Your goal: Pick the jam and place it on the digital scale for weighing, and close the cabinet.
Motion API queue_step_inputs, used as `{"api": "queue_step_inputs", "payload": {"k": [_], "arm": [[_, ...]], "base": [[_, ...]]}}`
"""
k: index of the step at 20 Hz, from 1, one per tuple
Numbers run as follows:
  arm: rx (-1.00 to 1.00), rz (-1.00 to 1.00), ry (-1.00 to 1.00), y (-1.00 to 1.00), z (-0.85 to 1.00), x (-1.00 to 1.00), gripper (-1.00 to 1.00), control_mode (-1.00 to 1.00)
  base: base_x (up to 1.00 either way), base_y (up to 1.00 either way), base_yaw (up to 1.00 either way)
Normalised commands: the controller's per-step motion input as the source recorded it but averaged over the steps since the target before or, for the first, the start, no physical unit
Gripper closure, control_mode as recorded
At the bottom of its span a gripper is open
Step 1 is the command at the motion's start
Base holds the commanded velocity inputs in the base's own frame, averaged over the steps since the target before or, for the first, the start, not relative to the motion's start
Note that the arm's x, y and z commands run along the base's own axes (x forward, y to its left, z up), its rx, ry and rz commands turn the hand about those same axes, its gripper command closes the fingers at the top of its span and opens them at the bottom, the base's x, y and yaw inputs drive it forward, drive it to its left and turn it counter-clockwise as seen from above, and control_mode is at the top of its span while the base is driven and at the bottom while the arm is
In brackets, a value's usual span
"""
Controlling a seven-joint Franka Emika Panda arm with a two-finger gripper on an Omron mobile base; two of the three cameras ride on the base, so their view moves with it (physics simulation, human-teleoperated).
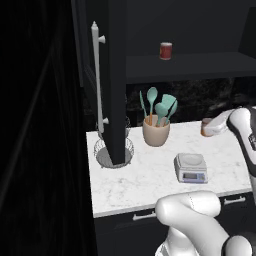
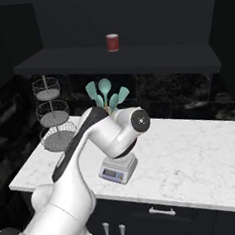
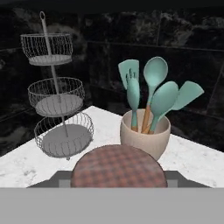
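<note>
Brownish-red and checked, the lid of the jam (image 3: 117, 164) sits at the bottom of my hand view, wedged between the two fingers (image 3: 61, 178) of the gripper (image 3: 117, 179). The jaws are pinched on the jar from either side. In the left base view I see the jam's orange body (image 1: 205, 128) at the end of the white arm, over the back of the counter (image 1: 145, 180), to the right of the cup (image 1: 156, 132). I cannot tell whether it touches the marble or hangs just above it.

The scale (image 1: 191, 167) lies flat near the front of the counter with its display towards me, nothing on its platform, well apart from the jam. From the right base view it (image 2: 117, 171) is half hidden under the arm's elbow.

The cabinet (image 1: 117, 75) is open: its door swings out towards me, edge-on, with the pale handle (image 1: 97, 75) on its left face. On the shelf (image 1: 190, 65) inside stands a red jar (image 1: 166, 51).

The cup holds teal utensils (image 3: 151, 87). Left of it is a three-tier basket stand (image 3: 59, 105), partly behind the door in the left view.
</note>
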Motion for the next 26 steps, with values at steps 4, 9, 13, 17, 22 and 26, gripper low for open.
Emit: {"api": "queue_step_inputs", "payload": {"k": [4, 9, 13, 17, 22, 26], "arm": [[0.04, 0.36, 0.0, -0.09, -0.91, 0.19, 1.0, -1.0], [0.02, 0.35, 0.0, -0.05, -0.75, 0.08, 1.0, -1.0], [0.02, 0.34, 0.03, 0.0, -0.63, 0.07, 1.0, -1.0], [0.02, 0.2, 0.04, 0.0, -0.25, 0.52, 1.0, -1.0], [0.0, 0.15, 0.01, 0.0, -0.4, 0.39, 1.0, -1.0], [0.0, 0.08, 0.02, -0.04, -0.37, 0.05, 1.0, -1.0]], "base": [[0.0, 0.0, 0.0], [0.0, 0.0, 0.0], [0.0, 0.0, 0.0], [0.0, 0.0, 0.0], [0.0, 0.0, 0.0], [0.0, 0.0, 0.0]]}}
